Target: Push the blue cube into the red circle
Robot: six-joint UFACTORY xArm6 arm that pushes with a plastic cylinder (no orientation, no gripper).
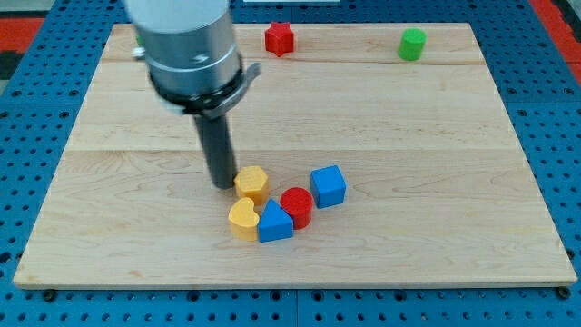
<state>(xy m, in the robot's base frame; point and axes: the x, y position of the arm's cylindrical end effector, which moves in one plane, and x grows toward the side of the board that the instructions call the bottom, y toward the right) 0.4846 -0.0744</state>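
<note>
The blue cube [329,185] sits on the wooden board, just right of and slightly above the red circle [296,206]; they look close or touching. My tip [221,185] is at the left of the cluster, right beside the yellow hexagon block [252,183]. The yellow hexagon lies between my tip and the blue cube, so the tip is about two block widths left of the cube.
A yellow heart block [242,219] and a blue triangle block [275,222] lie below the yellow hexagon, next to the red circle. A red star block [280,38] and a green cylinder [412,44] stand near the board's top edge [363,25].
</note>
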